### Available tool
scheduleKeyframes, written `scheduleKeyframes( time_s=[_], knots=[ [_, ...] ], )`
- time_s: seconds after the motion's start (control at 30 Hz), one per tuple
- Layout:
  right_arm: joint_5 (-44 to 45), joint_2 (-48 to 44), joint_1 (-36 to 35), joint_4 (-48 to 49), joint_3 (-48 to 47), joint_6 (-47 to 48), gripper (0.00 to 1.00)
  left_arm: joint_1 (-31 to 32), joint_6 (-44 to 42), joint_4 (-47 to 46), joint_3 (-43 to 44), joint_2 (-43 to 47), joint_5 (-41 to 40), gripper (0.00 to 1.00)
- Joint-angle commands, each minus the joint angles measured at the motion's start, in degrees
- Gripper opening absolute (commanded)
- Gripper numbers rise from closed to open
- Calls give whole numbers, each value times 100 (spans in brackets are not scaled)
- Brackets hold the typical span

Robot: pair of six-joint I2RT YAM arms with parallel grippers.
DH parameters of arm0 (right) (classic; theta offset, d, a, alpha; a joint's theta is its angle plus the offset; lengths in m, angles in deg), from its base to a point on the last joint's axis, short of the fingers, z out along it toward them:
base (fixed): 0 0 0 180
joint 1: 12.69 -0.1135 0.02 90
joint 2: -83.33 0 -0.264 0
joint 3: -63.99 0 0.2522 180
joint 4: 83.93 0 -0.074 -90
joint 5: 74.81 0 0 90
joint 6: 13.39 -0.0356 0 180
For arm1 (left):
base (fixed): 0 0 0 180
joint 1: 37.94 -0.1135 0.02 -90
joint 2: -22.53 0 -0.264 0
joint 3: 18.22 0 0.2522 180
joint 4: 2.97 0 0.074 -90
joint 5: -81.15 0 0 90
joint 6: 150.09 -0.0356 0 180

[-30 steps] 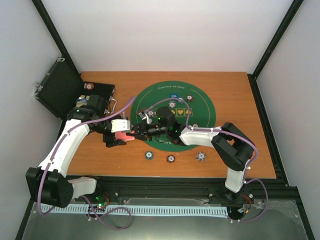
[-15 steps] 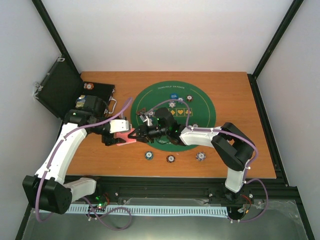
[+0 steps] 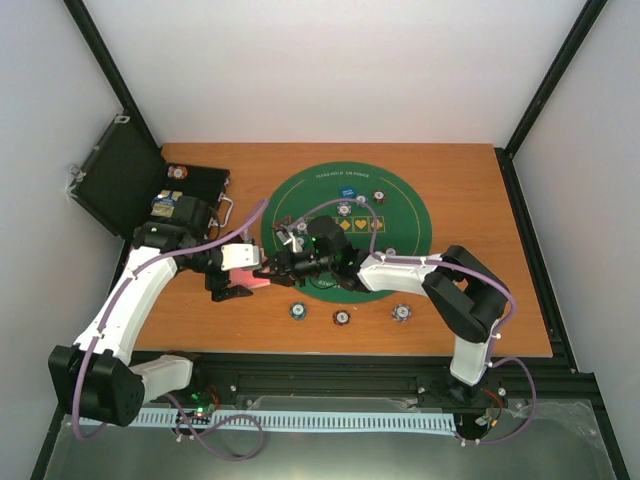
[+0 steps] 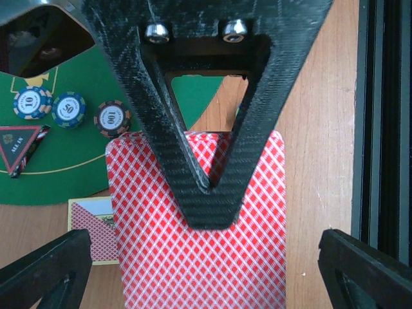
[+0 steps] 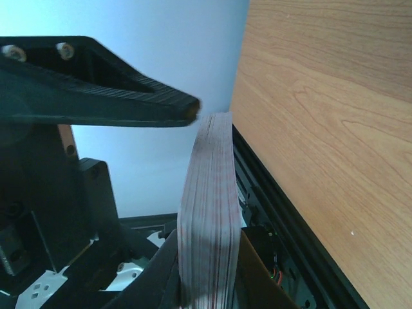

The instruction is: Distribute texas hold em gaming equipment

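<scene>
Deck transfer beside the mat (image 3: 400,215). The deck (image 4: 199,270) of red-backed cards is raised above the worktop (image 3: 480,200), just outside the mat's left-near rim, with its back facing the left wrist camera. The left hand (image 4: 203,238) flanks the deck: its fingers (image 4: 45,270) stand to either side of the long edges, with a sliver of worktop showing between, so they do not clamp the stack but merely bracket it. The right hand (image 3: 272,267) reaches in from over the mat, and one of its fingers (image 4: 206,193) lies across the top card, its tip near the card's centre. This hand is clamping the deck. The right wrist view shows the stack edge-on, squared and thick. Three chips (image 3: 341,318) lie on the worktop just near of the mat; more chips (image 4: 69,109) and a triangular button (image 4: 19,148) rest on the felt. Handling, as judged: the deck is light but loose, its cards thin, slick and springy (prone to shear and fan under side load). Hold the stack by its long edges, and take a single card by sliding it off the top, then pinching the overhang.
</scene>
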Motion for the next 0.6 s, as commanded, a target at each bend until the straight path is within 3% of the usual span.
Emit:
scheduleKeyframes(
  time_s=[0.0, 0.57],
  knots=[
    [-51, -132, -123, 233, -254, 42, 3, 24, -147, -54, -58, -111, 108, 97],
    [63, 12, -161, -70, -217, 179, 3, 24, -96, -230, 11, -112, 91, 77]
  ],
)
